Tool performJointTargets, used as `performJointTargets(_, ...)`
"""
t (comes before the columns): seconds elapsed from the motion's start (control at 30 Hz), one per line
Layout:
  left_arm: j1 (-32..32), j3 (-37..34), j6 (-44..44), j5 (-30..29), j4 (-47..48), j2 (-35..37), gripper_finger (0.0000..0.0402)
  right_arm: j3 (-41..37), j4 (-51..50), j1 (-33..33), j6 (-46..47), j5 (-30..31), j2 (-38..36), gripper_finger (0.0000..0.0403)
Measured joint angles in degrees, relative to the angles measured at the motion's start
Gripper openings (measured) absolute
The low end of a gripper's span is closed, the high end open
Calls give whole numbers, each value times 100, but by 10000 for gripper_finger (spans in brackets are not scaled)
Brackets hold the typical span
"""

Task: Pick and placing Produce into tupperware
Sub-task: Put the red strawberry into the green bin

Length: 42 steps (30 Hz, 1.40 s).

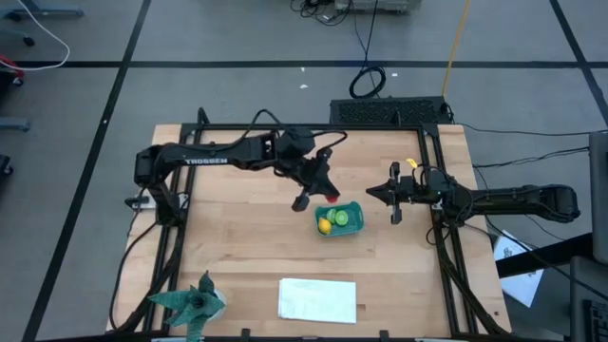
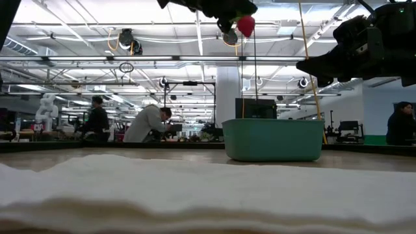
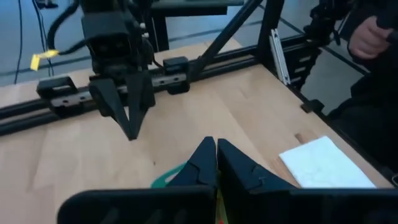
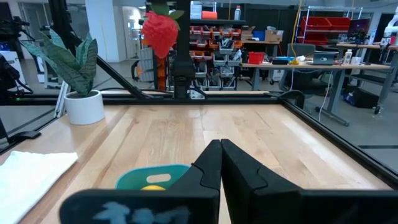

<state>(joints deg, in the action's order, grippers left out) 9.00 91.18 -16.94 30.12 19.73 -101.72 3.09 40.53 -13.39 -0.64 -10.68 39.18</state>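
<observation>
The teal tupperware stands right of the table's middle. A yellow piece and two green pieces lie in it. My left gripper hangs over the tub's far edge, shut on a red strawberry-like piece of produce. My right gripper waits shut and level at the table's right, pointing at the tub. In the right wrist view, the tub's rim and the yellow piece show just ahead of the fingers. My left gripper pinches the red piece by its upper, leafy end between its two shut fingers. The fingers slant down from the table's far left. The piece hangs below the fingertips, lifted clear, high above the tub's far edge.
A white sheet lies at the near edge. A green spiky plant figure in a white pot stands at the near left corner. Black frame rails run along the table's sides. A person's hand shows beyond the table.
</observation>
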Motion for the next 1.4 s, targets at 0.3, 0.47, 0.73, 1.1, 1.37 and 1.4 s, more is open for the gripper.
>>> performJointTargets(0.3, 9, 0, 204, 2, -503, -587, 0, 0, 6, -1, 11, 0, 0, 0)
performJointTargets(0.47, 91, 0, 371, 152, -835, -876, 0, -2, 0, 0, 22, -1, 1, 0)
performJointTargets(0.73, 199, -1, 1143, -224, -1412, -1271, 0, -1, -1, -1, 22, 0, 1, 0)
performJointTargets(1.1, -69, 2, 1406, -601, -1771, -1735, 0, 0, -42, 0, 20, 0, 3, 0)
performJointTargets(1.37, -166, 7, 1302, -882, -2034, -1921, 0, 0, 0, 0, 20, 0, 4, 0)
performJointTargets(1.4, -187, 0, 1279, -939, -2011, -1935, 0, -2, 1, 0, 20, -2, 4, 0)
